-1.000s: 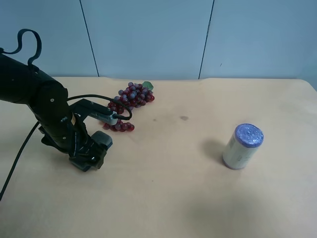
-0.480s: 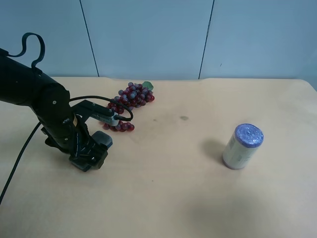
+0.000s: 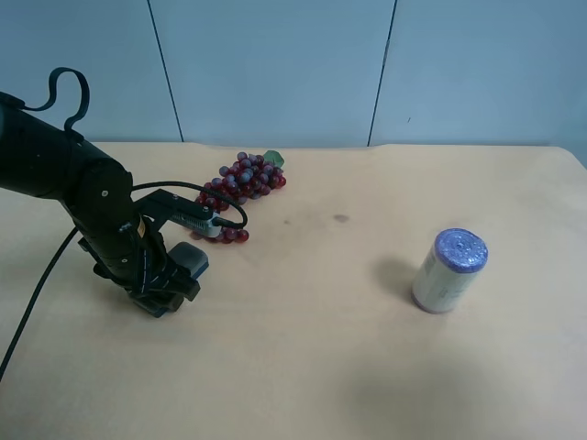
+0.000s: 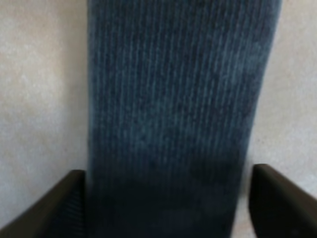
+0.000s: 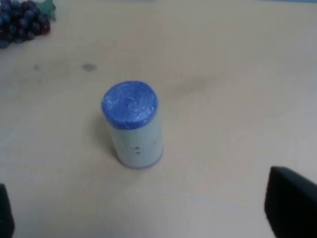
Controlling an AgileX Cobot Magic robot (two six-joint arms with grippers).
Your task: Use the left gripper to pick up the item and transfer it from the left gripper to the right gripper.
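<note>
The left gripper is down at the counter, w/ its black arm bent over it at the left of the high view. Its fingers sit one on each long side of the block but don't press against it yet, so they're still open around the block. The block is dark grey-blue w/ fine ribs & fills most of the left wrist view. In the high view it looks flat on the counter, w/ only one end showing past the gripper, on the side toward the grapes.

The grapes are a red-purple bunch w/ a green leaf. They lie just beyond the left gripper, toward the back wall, near the block but not touching it.

A white can w/ a purple-blue lid stands on the right of the high view, well apart from the block & grapes.

Of the right gripper, the right wrist view shows only two dark fingertips at its edges. They're spread wide w/ nothing btw. them, so they're open. The can stands on the counter ahead of them, untouched.
</note>
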